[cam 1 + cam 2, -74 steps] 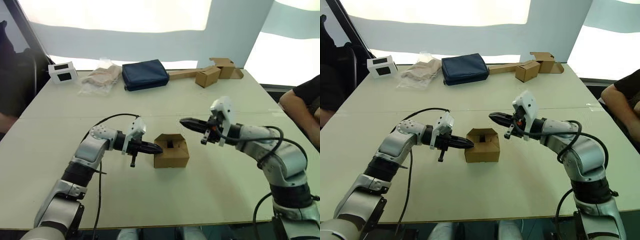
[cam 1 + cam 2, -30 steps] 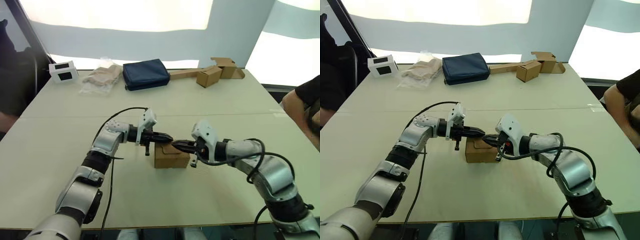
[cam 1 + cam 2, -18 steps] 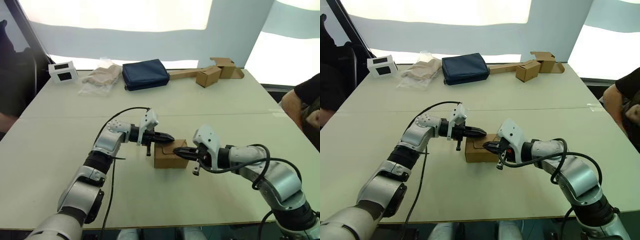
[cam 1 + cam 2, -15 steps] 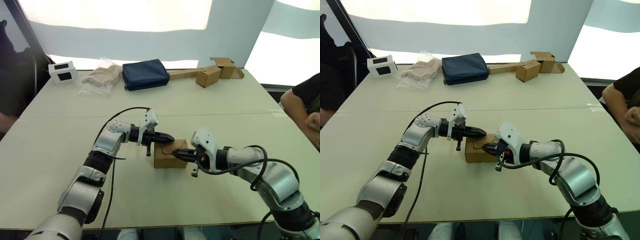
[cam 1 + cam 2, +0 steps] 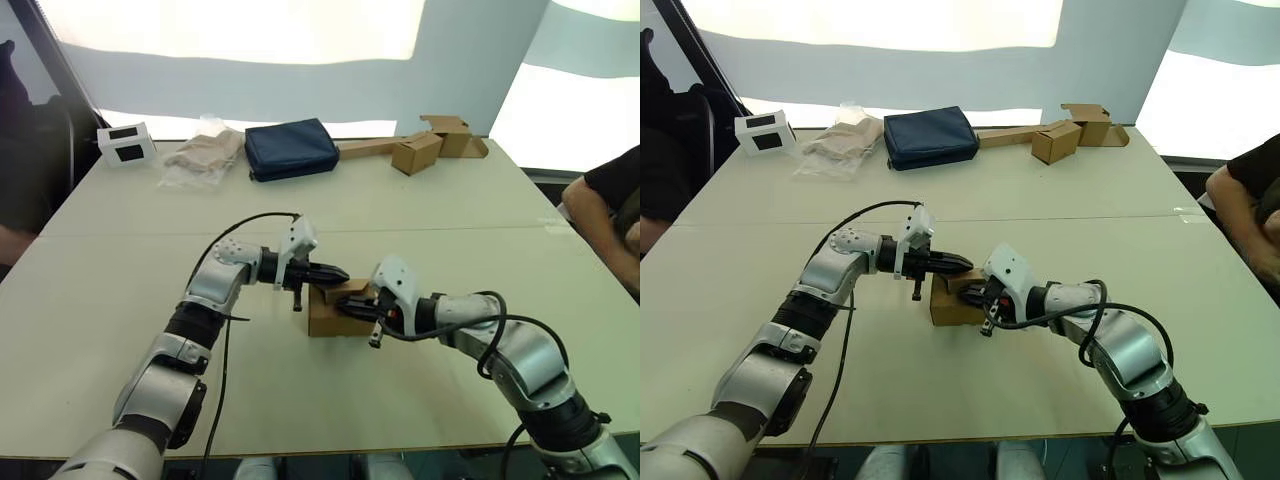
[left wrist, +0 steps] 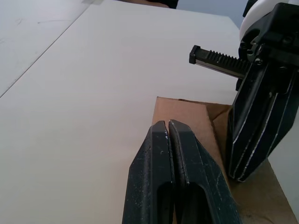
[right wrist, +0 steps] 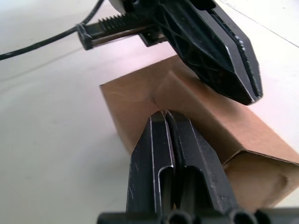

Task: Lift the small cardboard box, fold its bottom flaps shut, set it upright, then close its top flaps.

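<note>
The left gripper (image 5: 340,275), fingers pressed together and empty, lies over the far top edge of the box (image 5: 328,315). The right gripper (image 5: 970,295), also closed on nothing, seems to press on the box's top flaps (image 6: 187,116). The box stands mid-table (image 5: 300,400), with a navy pouch (image 5: 290,148) far behind.

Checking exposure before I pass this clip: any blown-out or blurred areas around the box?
Eye views: the backdrop behind the table is blown out white; the small cardboard box is evenly lit. Right wrist view: the shut right gripper is slightly soft up close. Left wrist view: the table is washed pale.
</note>
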Robot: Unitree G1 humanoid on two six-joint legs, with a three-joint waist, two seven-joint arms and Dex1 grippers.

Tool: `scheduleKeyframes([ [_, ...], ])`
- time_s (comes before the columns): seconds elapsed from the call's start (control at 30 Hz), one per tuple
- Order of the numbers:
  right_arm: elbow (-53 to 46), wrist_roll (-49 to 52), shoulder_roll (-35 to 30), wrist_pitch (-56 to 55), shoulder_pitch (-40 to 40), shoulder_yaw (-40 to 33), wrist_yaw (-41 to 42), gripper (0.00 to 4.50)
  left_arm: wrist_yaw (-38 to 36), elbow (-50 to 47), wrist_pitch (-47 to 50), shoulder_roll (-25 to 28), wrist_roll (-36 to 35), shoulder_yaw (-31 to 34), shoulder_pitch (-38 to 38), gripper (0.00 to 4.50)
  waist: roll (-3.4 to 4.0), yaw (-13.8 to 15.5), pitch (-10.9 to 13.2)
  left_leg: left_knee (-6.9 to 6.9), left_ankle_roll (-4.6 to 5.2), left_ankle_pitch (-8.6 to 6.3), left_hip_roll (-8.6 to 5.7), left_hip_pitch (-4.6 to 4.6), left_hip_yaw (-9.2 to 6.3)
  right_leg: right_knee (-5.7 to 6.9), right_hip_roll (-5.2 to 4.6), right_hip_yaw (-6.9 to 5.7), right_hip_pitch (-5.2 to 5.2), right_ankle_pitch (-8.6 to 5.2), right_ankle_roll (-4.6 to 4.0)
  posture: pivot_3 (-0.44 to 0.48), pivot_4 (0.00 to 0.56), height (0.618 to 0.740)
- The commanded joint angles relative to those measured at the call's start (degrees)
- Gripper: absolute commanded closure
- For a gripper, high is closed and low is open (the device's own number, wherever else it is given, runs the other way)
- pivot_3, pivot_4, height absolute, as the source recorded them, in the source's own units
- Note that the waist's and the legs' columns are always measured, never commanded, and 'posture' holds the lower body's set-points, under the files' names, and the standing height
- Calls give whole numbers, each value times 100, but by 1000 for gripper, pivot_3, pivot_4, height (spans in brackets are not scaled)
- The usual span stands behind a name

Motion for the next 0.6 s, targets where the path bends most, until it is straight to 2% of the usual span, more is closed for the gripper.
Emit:
scheduleKeyframes([
  [0.03,107,-128,0,-92,-47,14,-14,4500,23,-271,90,25,-132,161,-28,4441,0,1,0,0,0,0,0,0,0,0,0,0,0,0,0,0,150,740],
  [0.3,-234,76,-146,57,159,-98,165,4500,-16,-295,-207,149,95,-13,107,4441,0,4,0,0,0,0,0,0,-1,0,0,-1,0,0,0,0,150,740],
  [0.6,-1053,1002,-83,754,28,-1079,-39,4500,-9,-461,-484,255,350,-222,455,4441,0,9,0,0,0,0,1,0,-3,-1,-3,-1,1,0,0,0,150,740],
])
